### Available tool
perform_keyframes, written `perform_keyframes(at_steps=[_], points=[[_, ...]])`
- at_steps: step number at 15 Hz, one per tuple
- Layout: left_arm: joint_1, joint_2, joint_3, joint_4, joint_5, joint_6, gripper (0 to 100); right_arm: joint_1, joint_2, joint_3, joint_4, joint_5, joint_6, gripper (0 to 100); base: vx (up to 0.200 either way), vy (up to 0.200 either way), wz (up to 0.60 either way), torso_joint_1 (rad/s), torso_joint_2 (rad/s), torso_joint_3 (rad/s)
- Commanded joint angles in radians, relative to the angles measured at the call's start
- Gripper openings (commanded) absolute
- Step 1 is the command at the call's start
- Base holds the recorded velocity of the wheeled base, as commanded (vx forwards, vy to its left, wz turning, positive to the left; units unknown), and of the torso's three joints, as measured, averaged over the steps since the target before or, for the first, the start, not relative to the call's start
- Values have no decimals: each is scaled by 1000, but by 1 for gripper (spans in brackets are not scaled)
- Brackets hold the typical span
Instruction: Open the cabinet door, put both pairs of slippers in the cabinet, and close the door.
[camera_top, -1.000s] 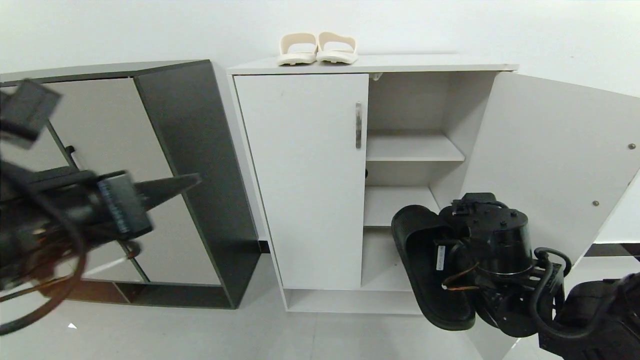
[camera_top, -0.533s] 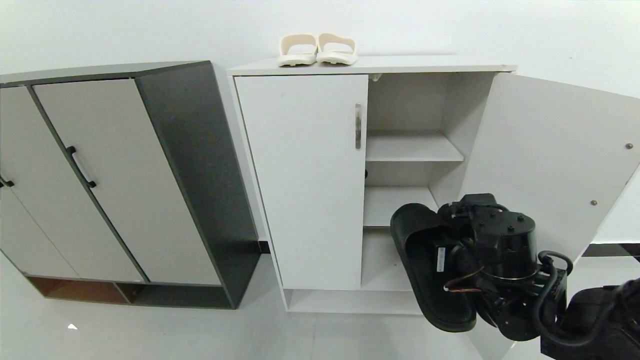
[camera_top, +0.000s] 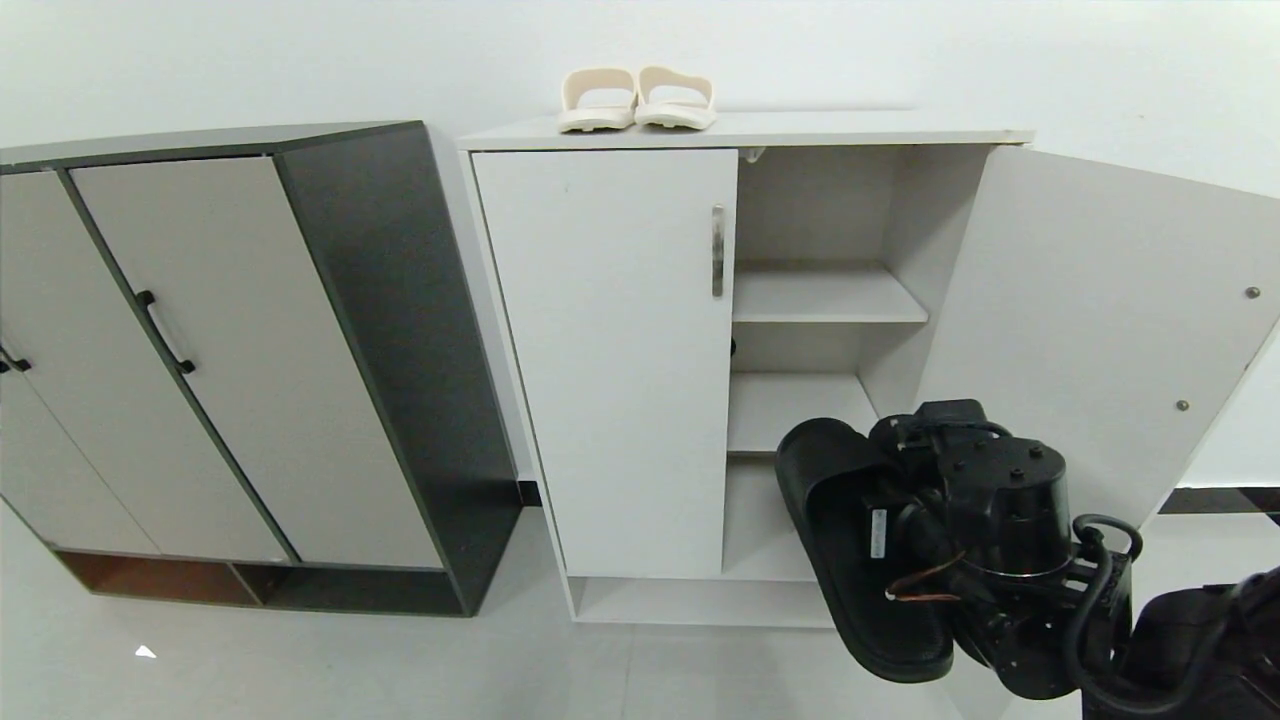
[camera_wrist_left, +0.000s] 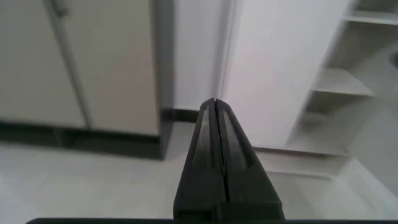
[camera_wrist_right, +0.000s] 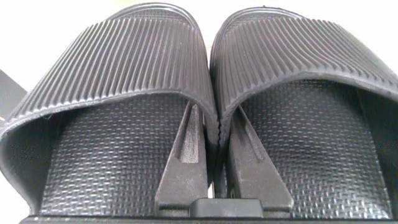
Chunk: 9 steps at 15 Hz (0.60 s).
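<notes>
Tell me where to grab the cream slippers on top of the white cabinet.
Probably pinch the touching inner strap walls of the cream slide slippers, one finger under each strap, coming from the front: the pair sits side by side on the white two-door cabinet, strap openings toward the robot.

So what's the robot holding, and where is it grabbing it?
The right gripper holds the black slippers, pinching their touching inner sides together. The left gripper holds nothing.
</notes>
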Motion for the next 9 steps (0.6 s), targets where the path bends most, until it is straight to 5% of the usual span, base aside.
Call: perform_keyframes(at_steps=[1,2,9], points=[[-5,-40,15,35,-4,51,0,16,7,2,-6,0,0,0,0,0,0,0,0,0],[-5,-40,15,32,-4,66,0,17,7,5,-7,-2,0,0,0,0,0,0,0,0],[-5,-40,15,31,-44,38,0,39,74,-85,-9,-8,-17,0,0,0,0,0,0,0]])
